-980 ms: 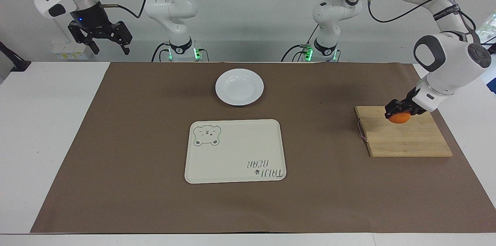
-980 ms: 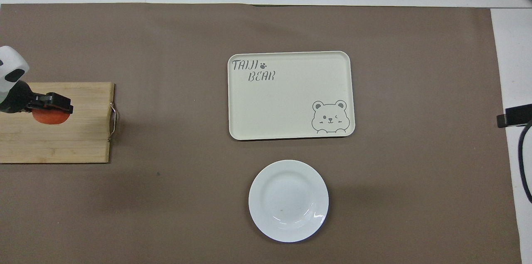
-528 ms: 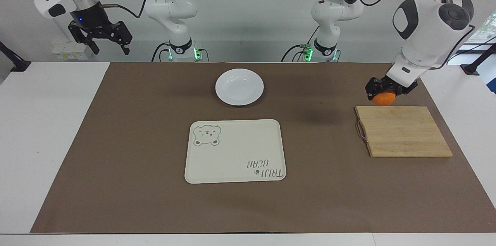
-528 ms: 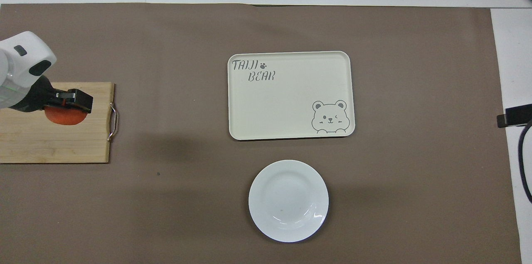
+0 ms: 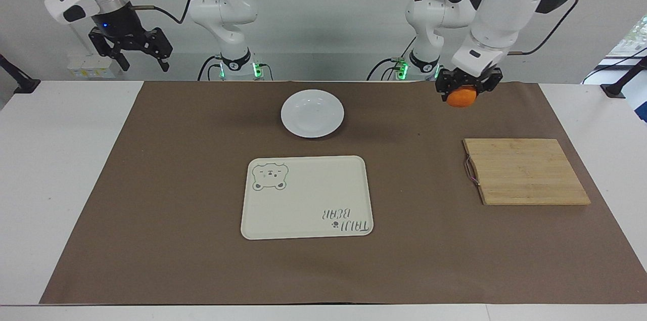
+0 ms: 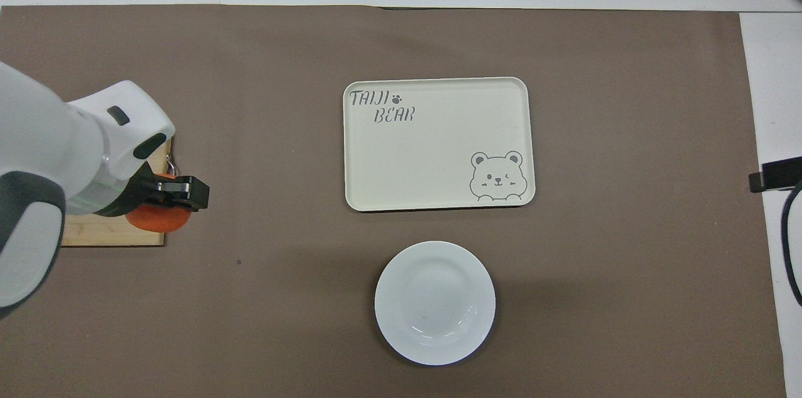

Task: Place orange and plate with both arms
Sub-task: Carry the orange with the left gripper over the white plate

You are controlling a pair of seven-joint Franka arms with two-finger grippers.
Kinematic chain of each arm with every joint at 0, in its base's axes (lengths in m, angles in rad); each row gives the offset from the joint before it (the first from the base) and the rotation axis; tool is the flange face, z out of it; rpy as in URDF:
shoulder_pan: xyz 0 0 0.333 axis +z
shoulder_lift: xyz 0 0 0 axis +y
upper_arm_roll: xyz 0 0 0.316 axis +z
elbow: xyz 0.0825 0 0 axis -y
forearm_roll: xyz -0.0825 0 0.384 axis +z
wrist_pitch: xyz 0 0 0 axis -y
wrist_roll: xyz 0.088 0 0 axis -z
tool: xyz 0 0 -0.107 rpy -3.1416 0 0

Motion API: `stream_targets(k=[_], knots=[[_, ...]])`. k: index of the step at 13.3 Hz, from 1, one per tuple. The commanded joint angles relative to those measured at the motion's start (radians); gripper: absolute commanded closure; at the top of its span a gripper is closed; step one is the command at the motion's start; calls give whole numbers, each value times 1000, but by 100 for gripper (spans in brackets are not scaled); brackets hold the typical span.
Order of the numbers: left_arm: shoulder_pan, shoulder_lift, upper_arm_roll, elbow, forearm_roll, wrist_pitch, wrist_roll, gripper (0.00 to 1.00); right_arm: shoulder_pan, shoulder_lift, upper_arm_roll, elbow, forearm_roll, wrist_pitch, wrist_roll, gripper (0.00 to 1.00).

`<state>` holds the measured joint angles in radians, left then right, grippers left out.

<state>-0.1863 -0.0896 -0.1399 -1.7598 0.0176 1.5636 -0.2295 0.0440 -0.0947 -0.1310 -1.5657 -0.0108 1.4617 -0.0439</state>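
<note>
The bench (image 5: pixel 60 169) carries a brown mat (image 5: pixel 151 210), a bear tray (image 5: pixel 303 199), a wooden board (image 5: pixel 525 172) and the plate (image 5: pixel 312 113), which lies nearer the robots than the tray. The left gripper (image 5: pixel 462 89) has its fingers clamped on the orange (image 5: pixel 461 98), raised over the mat; the overhead view hides this height. The right gripper (image 5: pixel 139 55) waits with fingers spread wide, seen whole only in the facing view.

On the worktop (image 5: pixel 76 159), the plate (image 5: pixel 312 113) lies nearer the robots than the tray (image 5: pixel 307 196); the cutting board (image 5: pixel 525 171) lies toward the left arm's end.
</note>
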Motion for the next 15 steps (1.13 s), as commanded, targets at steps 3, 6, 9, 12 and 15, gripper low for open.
stream_targets(k=[3, 6, 9, 12, 15], knots=[[-139, -67, 8, -67, -51, -22, -126, 100, -10, 3, 5, 12, -11, -17, 13, 0], [-203, -97, 8, -131, -87, 42, -111, 100, -10, 3, 5, 9, -11, -17, 13, 0], [-283, -101, 8, -179, -134, 151, -97, 100, -10, 0, 4, 6, -11, -17, 12, 0], [-370, -88, 8, -236, -134, 268, -88, 100, -10, 0, 4, 6, -11, -17, 12, 0], [-453, -59, 8, -297, -134, 367, -88, 100, -10, 0, 4, 6, -11, -17, 12, 0]])
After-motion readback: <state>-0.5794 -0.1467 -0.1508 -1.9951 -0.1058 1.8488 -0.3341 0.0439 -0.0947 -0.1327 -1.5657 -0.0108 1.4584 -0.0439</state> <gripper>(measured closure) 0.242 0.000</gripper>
